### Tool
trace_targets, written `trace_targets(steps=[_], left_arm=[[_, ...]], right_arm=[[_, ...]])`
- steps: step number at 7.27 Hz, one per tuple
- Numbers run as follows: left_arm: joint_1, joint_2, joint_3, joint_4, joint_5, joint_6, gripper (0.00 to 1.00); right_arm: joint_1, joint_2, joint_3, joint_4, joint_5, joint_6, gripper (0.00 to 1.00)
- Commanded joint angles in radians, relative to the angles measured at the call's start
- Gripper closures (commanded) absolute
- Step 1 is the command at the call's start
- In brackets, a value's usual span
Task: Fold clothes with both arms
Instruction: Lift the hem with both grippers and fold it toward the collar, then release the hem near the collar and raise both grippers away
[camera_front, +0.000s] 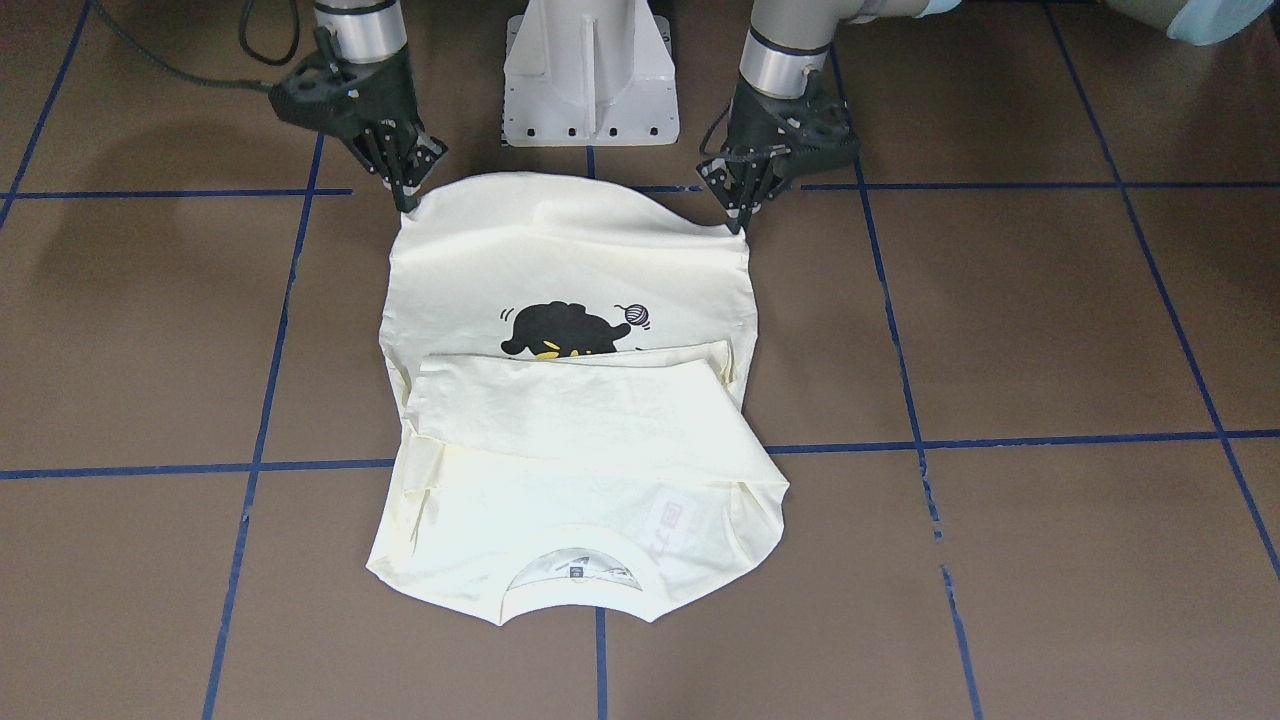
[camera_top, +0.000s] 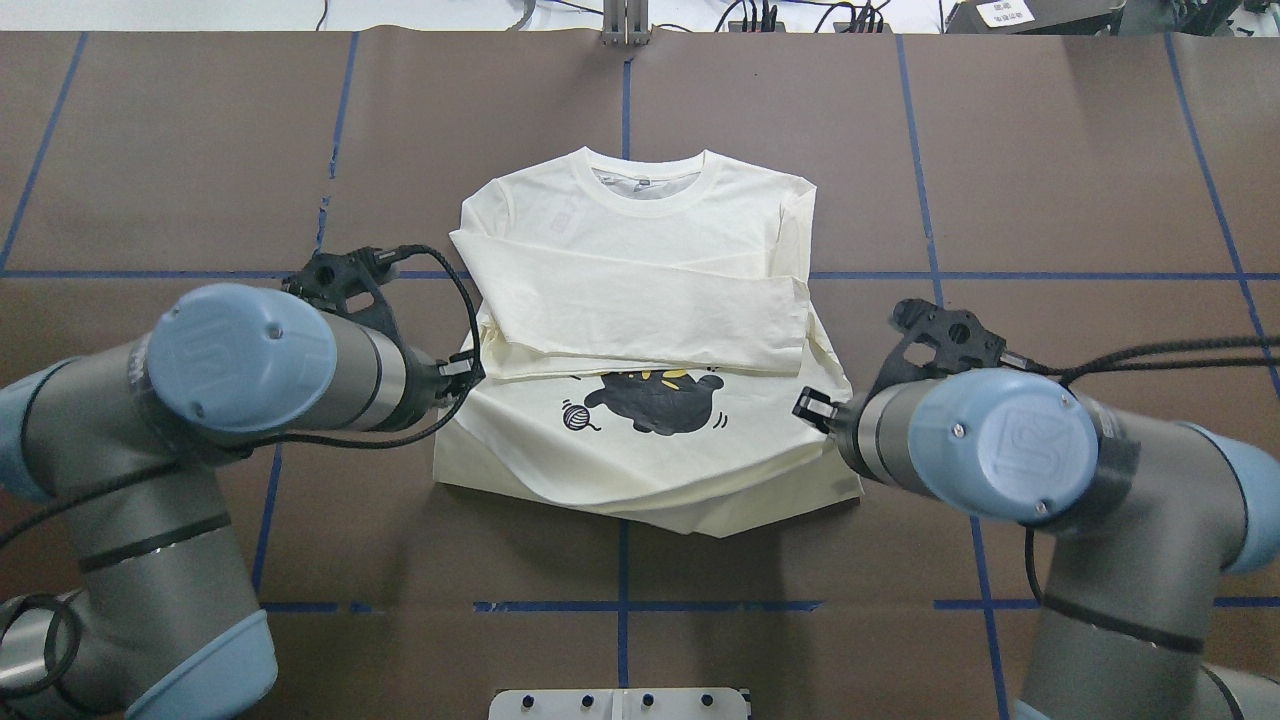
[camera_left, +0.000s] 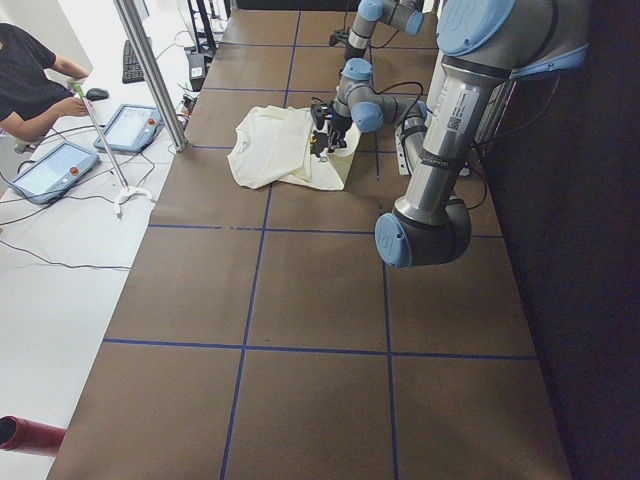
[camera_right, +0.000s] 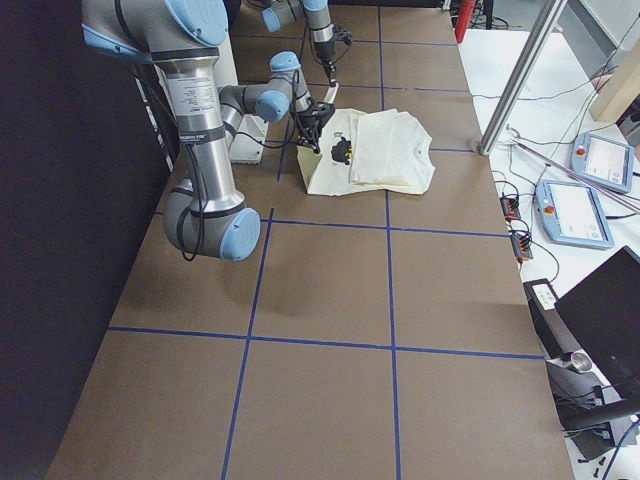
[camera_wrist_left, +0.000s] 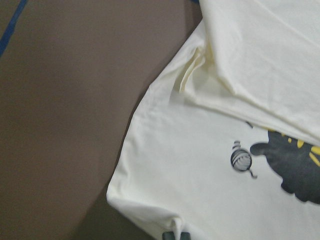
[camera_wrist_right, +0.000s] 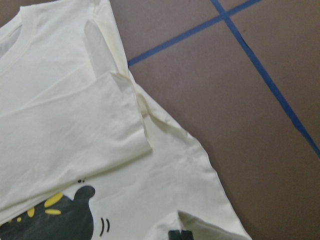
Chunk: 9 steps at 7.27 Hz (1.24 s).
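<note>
**Grippers on the hem:** the left gripper (camera_front: 745, 212) and the right gripper (camera_front: 405, 192) each pinch a hem corner of a cream long-sleeved T-shirt (camera_front: 570, 430) on the brown table (camera_front: 1050, 330).

Nearest the robot's white pedestal base (camera_front: 588, 75), both grippers are closed on the cloth and hold the hem edge raised off the table, while the rest of the shirt lies flat around the middle of the blue tape grid (camera_front: 905, 400). Beyond the hem, the black cat print (camera_top: 655, 400) and a small yarn-ball print (camera_top: 573, 415) face up. Both sleeves (camera_top: 640, 305) are folded across the chest and overlap the cat's far edge. The ribbed round collar (camera_top: 645, 195) lies farthest out, pointing to the table's operator-side edge, with a small label (camera_top: 640, 182) inside the neck.
</note>
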Motion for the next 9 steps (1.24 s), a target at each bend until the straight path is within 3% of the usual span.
trace_targets(steps=[1, 3, 5, 7, 8, 9], left_arm=[[-0.136, -0.070, 0.270, -0.209, -0.002, 0.056, 1.00], [-0.219, -0.139, 0.420, -0.266, 0.001, 0.166, 1.00], [-0.225, -0.164, 0.524, -0.392, 0.007, 0.167, 1.00], [-0.224, -0.231, 0.671, -0.482, 0.007, 0.164, 0.93], [-0.224, -0.233, 0.716, -0.540, 0.007, 0.167, 0.87], [-0.224, -0.233, 0.756, -0.574, 0.007, 0.168, 0.82]], right_arm=[[0.190, 0.129, -0.232, 0.007, 0.052, -0.186, 1.00], [0.286, 0.267, -0.455, 0.008, 0.058, -0.264, 1.00], [0.306, 0.321, -0.652, 0.176, 0.056, -0.280, 1.00], [0.304, 0.349, -0.723, 0.234, 0.058, -0.280, 1.00], [0.304, 0.398, -0.811, 0.270, 0.058, -0.278, 1.00], [0.301, 0.401, -0.836, 0.286, 0.058, -0.280, 1.00]])
